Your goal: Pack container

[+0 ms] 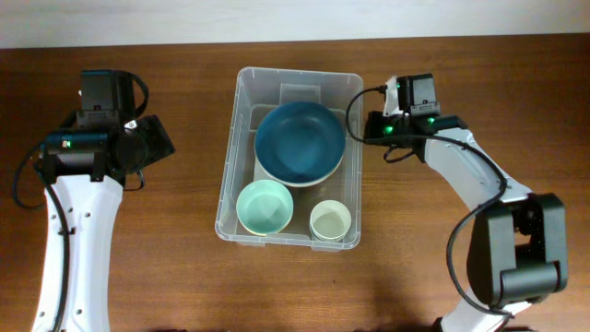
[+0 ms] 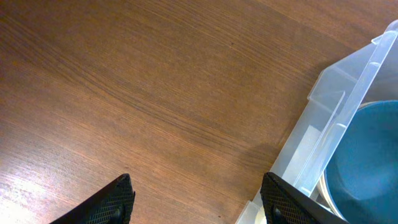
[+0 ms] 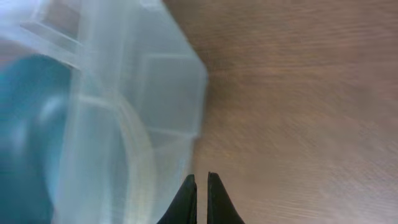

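Note:
The container, a large clear bin, stands in the middle of the table. Inside it are a big blue bowl, a mint green bowl and a small pale cup. My left gripper hovers left of the bin, open over bare wood, with nothing between its fingers. Its wrist view catches the bin's corner and the blue bowl at the right. My right gripper is by the bin's far right rim. In the blurred right wrist view it is shut, holding nothing, just beside the bin's wall.
Brown wooden tabletop surrounds the bin on all sides. A pale wall strip runs along the table's far edge. The right arm's base sits at the lower right.

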Tool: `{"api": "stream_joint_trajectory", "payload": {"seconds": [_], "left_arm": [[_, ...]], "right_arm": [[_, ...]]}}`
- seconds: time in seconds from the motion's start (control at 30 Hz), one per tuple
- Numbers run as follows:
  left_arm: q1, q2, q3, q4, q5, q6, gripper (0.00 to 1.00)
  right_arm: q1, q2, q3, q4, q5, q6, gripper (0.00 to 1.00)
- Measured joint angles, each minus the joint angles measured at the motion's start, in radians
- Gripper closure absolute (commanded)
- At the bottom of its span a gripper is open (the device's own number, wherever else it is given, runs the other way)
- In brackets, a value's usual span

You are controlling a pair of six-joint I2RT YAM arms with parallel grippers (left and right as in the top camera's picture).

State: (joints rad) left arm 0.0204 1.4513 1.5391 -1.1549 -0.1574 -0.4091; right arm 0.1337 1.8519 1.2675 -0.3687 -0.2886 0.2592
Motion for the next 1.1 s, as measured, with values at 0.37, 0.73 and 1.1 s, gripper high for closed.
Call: {"api": "stream_joint_trajectory", "payload": {"seconds": [0.37, 0.73, 1.1], "left_arm": [[0.000, 0.000, 0.000, 0.000, 0.000, 0.000, 0.33], [0.000, 0.000, 0.000, -0.001, 0.000, 0.000, 0.32], [0.000, 0.015, 0.000, 0.012, -0.001, 0.000, 0.38]], "right_arm": [[-0.001, 0.005, -0.003, 0.135, -0.206, -0.014, 0.90], [-0.011, 0.005, -0.003, 0.110, -0.216, -0.040, 0.57], [-0.180, 0.004, 0.028, -0.207, 0.120, -0.023, 0.72]]}}
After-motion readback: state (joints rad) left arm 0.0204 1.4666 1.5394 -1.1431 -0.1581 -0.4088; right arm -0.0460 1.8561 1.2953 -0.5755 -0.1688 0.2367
